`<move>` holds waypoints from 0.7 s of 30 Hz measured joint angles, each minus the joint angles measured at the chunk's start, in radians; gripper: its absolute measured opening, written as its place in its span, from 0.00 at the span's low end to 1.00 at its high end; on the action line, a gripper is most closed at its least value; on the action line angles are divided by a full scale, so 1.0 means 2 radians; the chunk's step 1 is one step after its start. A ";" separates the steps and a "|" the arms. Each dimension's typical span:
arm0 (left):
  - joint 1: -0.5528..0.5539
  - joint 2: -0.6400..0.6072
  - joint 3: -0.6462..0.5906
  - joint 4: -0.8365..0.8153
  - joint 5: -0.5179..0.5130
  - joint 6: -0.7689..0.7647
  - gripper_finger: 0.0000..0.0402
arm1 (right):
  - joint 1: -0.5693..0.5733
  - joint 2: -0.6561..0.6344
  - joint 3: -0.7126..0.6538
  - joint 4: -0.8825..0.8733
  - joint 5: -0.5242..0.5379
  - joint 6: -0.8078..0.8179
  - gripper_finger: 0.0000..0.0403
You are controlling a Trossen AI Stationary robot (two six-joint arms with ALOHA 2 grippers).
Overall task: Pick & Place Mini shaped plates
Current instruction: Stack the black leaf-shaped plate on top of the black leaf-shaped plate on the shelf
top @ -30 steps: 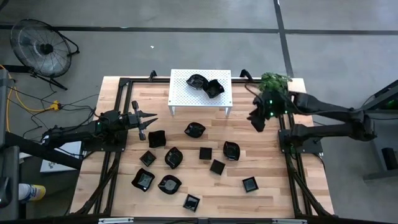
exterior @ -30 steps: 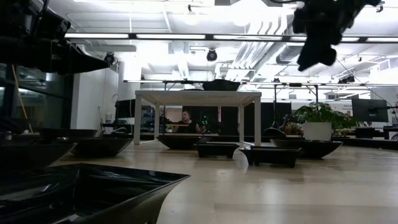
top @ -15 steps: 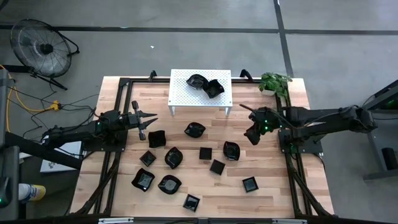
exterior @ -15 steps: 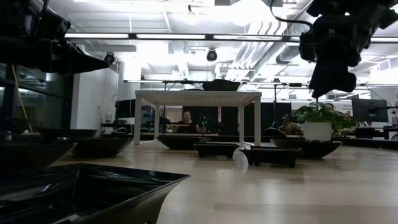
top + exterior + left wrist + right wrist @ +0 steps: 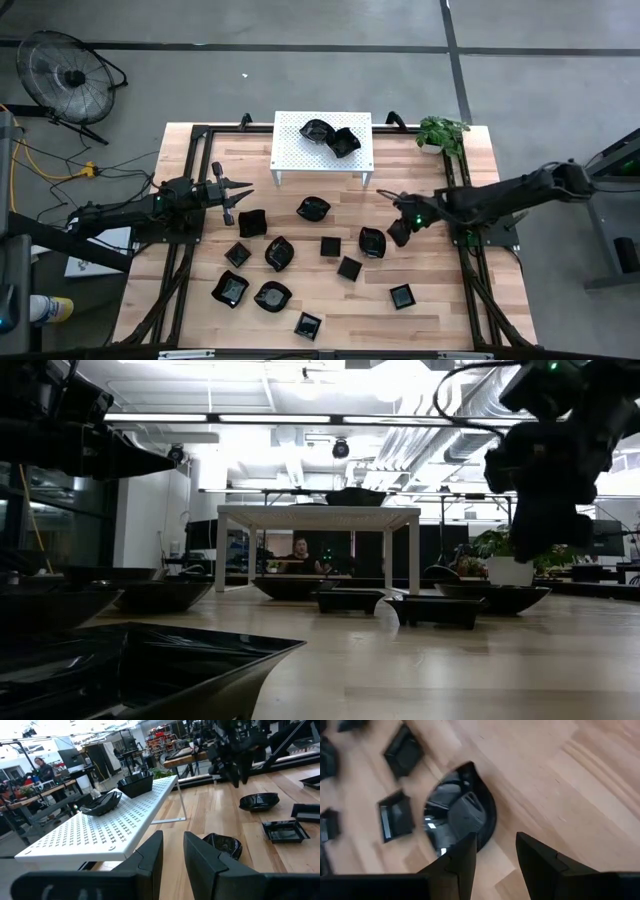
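Change: right hand (image 5: 398, 231), fingers parted and empty, has swung down from the surface's 2 o'clock corner | Target: glossy black rounded mini plate (image 5: 372, 242), just beside it at 9 o'clock | Meaning: grasp likely next | Left hand (image 5: 238, 192): idle, slightly parted, empty.

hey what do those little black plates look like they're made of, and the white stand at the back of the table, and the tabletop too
Mini shaped plates: glossy black, with bright highlights in the right wrist view; glazed ceramic or hard plastic, hard to tell which.
White stand: thin perforated sheet on slim legs, matte; probably painted metal.
Table: pale wood planks with visible grain and seams, light sheen.
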 joint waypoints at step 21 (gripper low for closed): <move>0.000 0.000 0.000 0.000 0.000 0.000 0.18 | 0.036 0.108 0.001 0.082 0.003 0.046 0.33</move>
